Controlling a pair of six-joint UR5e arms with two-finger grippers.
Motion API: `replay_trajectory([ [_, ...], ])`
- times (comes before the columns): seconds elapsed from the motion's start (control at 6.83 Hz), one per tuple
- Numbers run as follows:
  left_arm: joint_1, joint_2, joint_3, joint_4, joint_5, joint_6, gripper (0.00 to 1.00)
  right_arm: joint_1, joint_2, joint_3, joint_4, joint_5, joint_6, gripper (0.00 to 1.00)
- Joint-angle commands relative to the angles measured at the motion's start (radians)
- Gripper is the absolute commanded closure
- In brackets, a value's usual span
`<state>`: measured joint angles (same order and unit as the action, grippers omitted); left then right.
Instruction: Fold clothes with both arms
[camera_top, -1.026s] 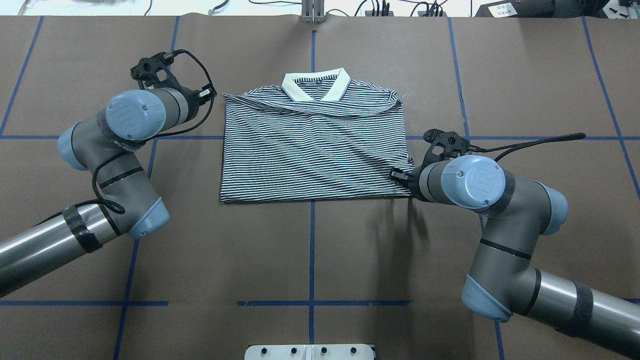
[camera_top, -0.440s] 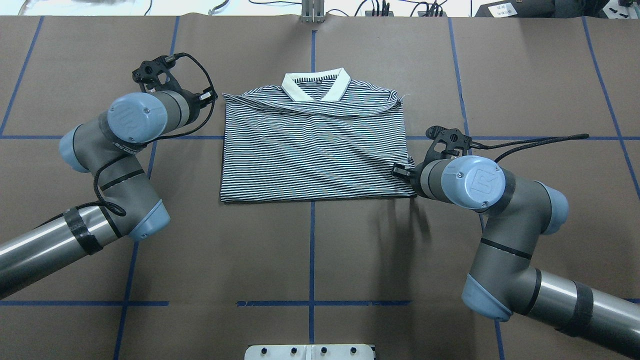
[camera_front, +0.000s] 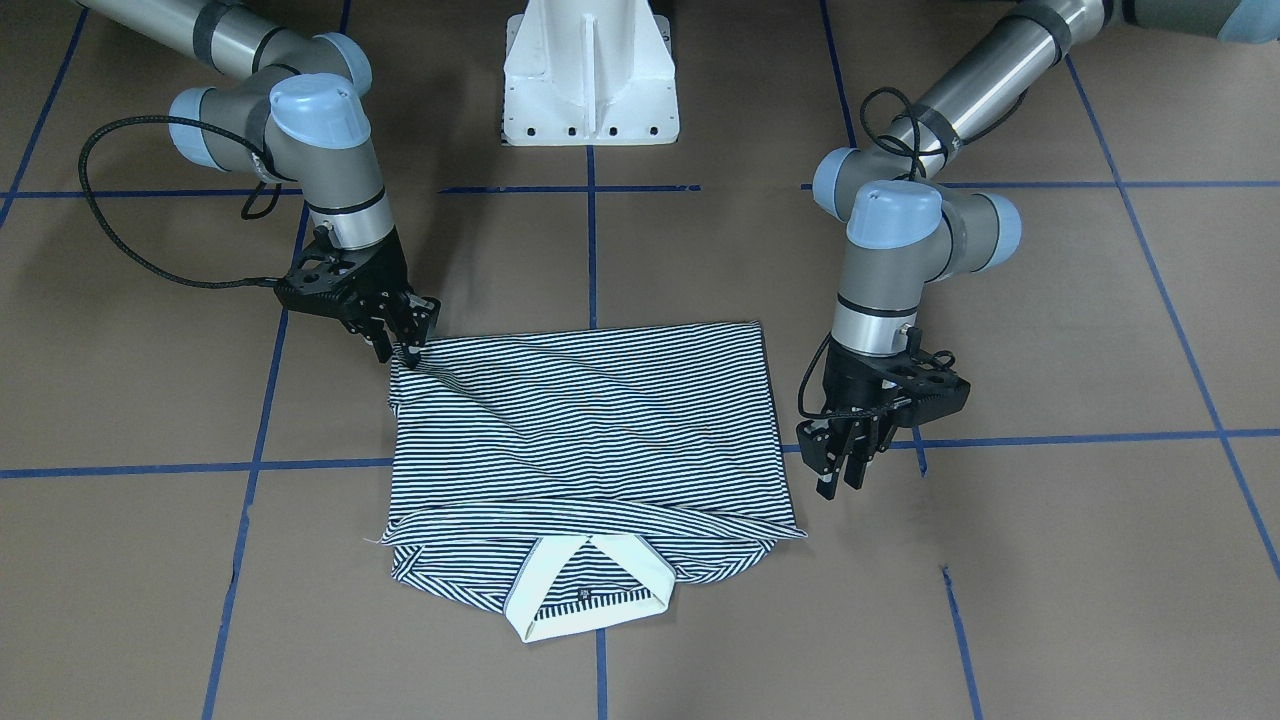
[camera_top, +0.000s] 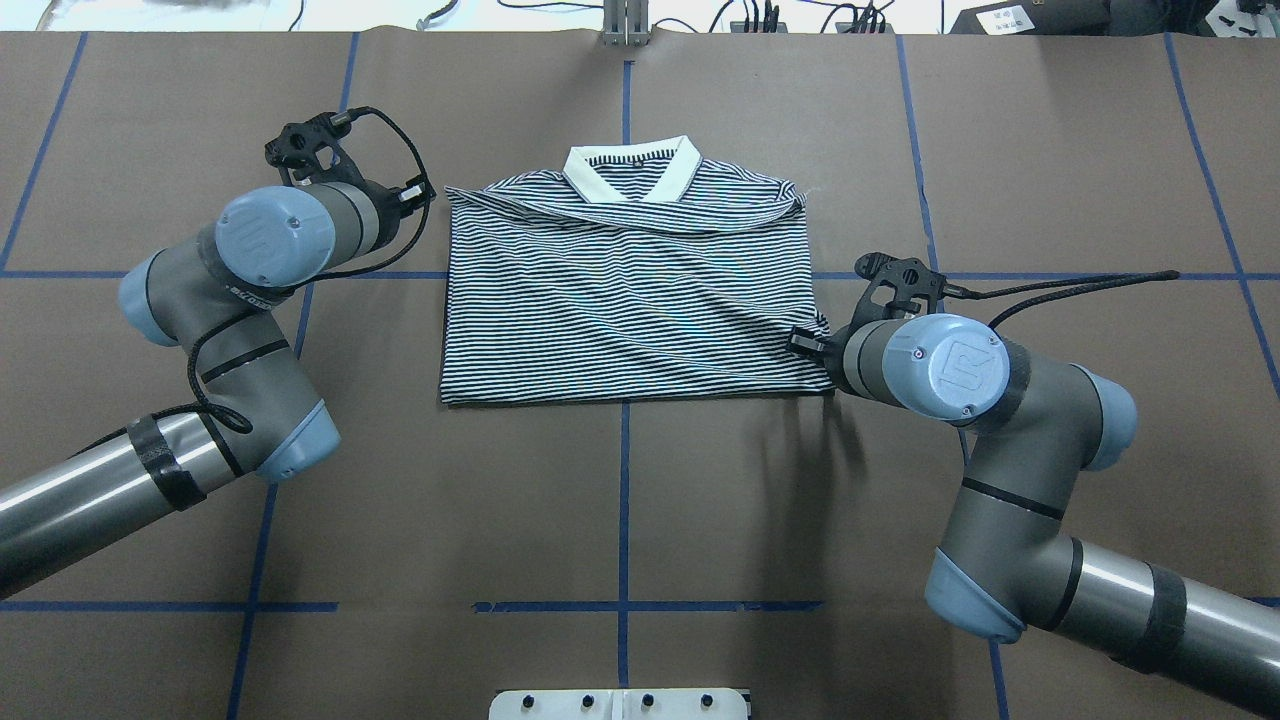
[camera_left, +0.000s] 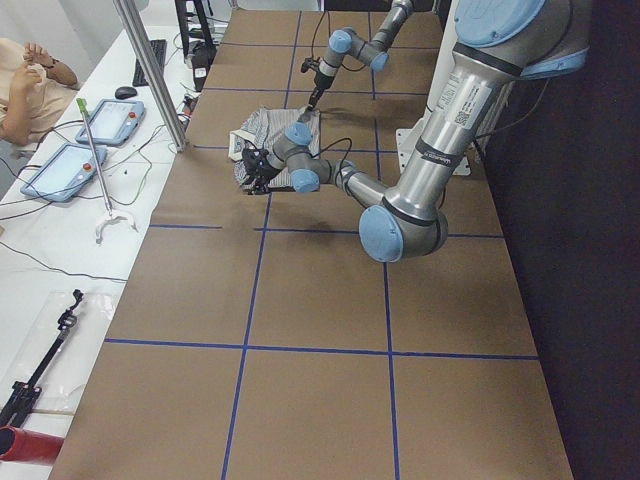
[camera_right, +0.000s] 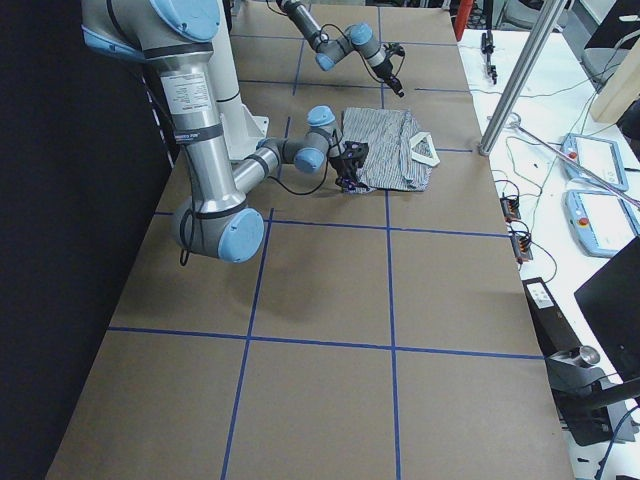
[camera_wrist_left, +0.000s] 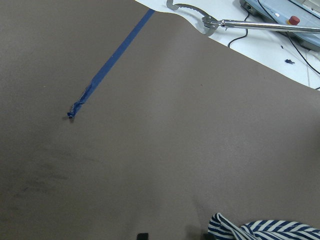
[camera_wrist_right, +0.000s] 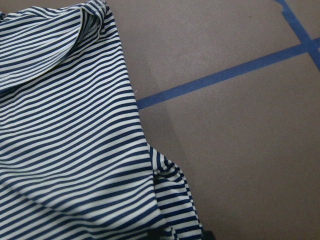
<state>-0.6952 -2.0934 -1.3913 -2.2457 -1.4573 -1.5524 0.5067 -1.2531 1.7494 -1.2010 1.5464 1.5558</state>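
Observation:
The striped polo shirt (camera_top: 620, 300) lies folded into a rectangle on the brown table, cream collar (camera_top: 630, 170) at the far edge. It also shows in the front view (camera_front: 590, 430). My right gripper (camera_front: 403, 345) is closing on the shirt's near right corner, and the cloth rises in a ridge toward it; the right wrist view shows that corner (camera_wrist_right: 172, 200). My left gripper (camera_front: 838, 478) hangs just off the shirt's left edge, near the sleeve fold, jaws slightly apart and empty. The left wrist view shows mostly table and a sleeve tip (camera_wrist_left: 260, 231).
The white pedestal base (camera_front: 590, 70) stands at the table's near edge. Blue tape lines (camera_top: 624, 520) cross the brown table cover. A metal post (camera_left: 150, 70) and a bench with teach pendants (camera_left: 60, 165) lie beyond the far edge.
My right wrist has shifted slightly outward to the right at the shirt's corner. My left wrist has dropped a little. The shirt's outline is unchanged.

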Motion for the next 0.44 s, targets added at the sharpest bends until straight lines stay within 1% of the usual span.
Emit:
replay_trajectory([
  [0.0,0.0,0.0,0.0,0.0,0.0,0.0,0.53,-0.005,0.0,-0.002,-0.002,-0.003,0.001,1.0],
  [0.29,0.0,-0.002,-0.005,0.0,0.0,-0.002,0.52,-0.004,-0.006,0.008,0.001,0.001,0.0,1.0],
])
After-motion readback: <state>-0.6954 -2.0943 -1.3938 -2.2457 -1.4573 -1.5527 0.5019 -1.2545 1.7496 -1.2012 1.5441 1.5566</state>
